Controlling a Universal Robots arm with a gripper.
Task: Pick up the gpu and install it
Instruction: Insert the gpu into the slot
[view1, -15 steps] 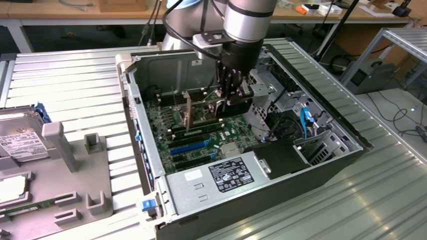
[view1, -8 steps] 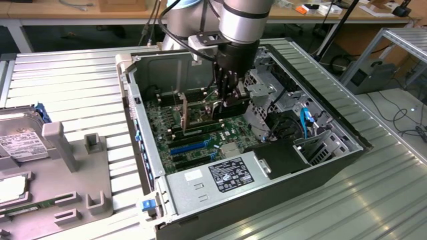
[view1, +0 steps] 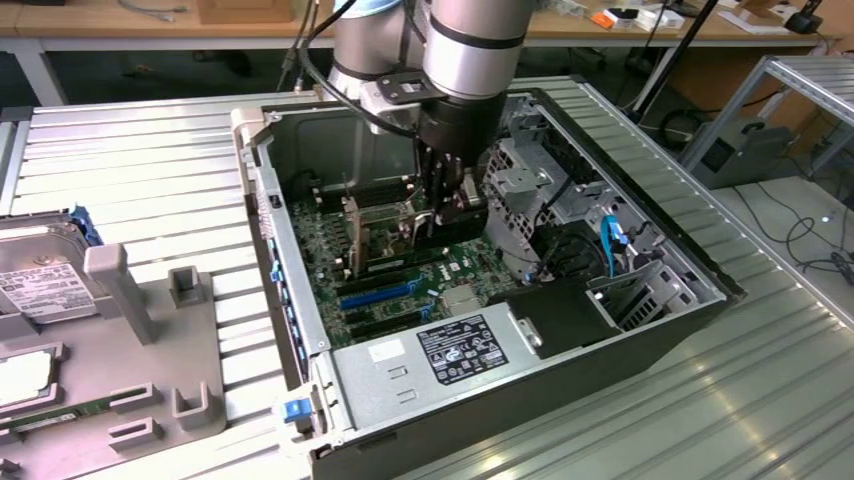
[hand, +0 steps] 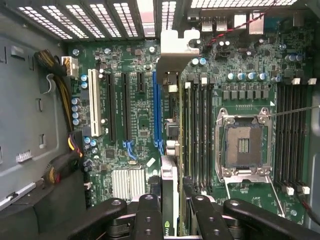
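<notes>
Installation step: the hand (view1: 447, 212), closed on the gpu (hand: 170, 150), holds the card edge-on inside the computer case (view1: 296, 330), above the blue slot (hand: 156, 107). Seating probably requires straight descent with bracket alignment.

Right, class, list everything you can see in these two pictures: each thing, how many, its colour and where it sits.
computer case: one, black, open on the ribbed metal table
motherboard: one, green, inside the case
CPU socket: one, silver, empty, on the motherboard
power supply: one, silver, at the case's near end
hard drive: one, silver with white label, exterior view's left
grey fixture: one, beside the drive
gpu: one, black and green, edge-on in the gripper, over the motherboard
</notes>
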